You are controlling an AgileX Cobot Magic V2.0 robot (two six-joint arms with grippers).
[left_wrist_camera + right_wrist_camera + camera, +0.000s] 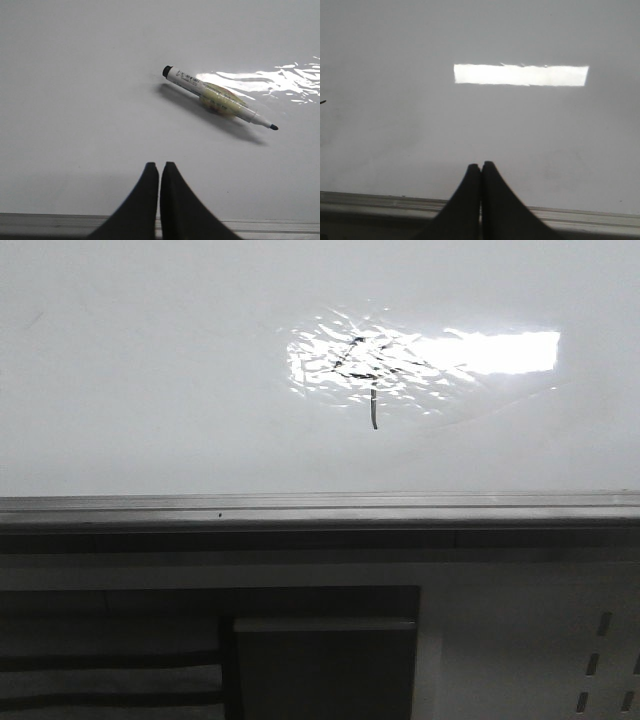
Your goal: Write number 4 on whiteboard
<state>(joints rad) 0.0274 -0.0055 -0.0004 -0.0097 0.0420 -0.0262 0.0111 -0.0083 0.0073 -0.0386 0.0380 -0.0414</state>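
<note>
A large glossy whiteboard [150,370] lies flat and fills most of every view, with a grey metal edge rail [320,505] along its near side. On it, inside a bright rippled glare patch [400,360], sits the number 4 [365,365] — thin dark marker strokes, an angular top and one short tail running down toward the rail. The glare breaks up the upper strokes, so their exact shape is hard to read.

In the left wrist view, the left gripper [159,167] has its two dark fingers pressed together and holds nothing. A marker [215,96] lies on the board ahead of that gripper and off to one side, well apart from the fingertips. It lies on its side, uncapped, dark tip pointing right and back toward the rail, with a yellowish band wrapped around its middle — probably padding to give the fingers a firmer hold. Lying loose and clear of the gripper, it reads as set down, which suggests the writing is finished.

In the right wrist view, the right gripper [481,167] is likewise closed and empty, poised just past the rail over bare board. Ahead of it is only a bright rectangular reflection [520,75]. Neither arm appears in the front view, so both seem held back near the edge, leaving the digit unobstructed.
</note>
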